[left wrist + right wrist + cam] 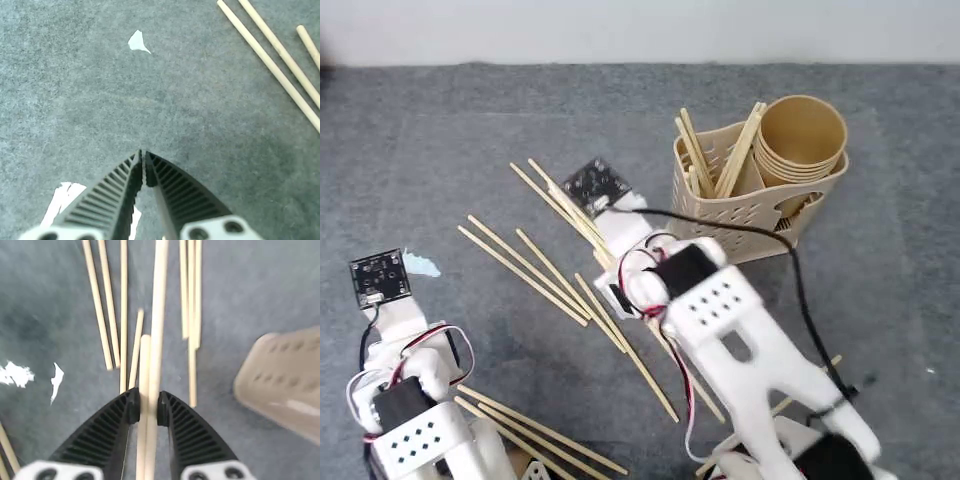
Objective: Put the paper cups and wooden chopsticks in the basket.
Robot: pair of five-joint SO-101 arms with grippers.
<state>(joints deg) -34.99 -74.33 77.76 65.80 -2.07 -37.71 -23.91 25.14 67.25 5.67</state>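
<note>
Basket [745, 218] sits at the mat's [440, 140] far right with the paper cups [802, 135] stacked inside, plus a few sticks. Right claw [146, 407] is clamped on a pair of chopsticks [150, 365] near the basket. I'd lift high and tip them in end-first so they clear the rim. Left claw [143, 162] is pinched together on nothing, over bare mat. Loose chopsticks [525, 265] lie between the arms.
</note>
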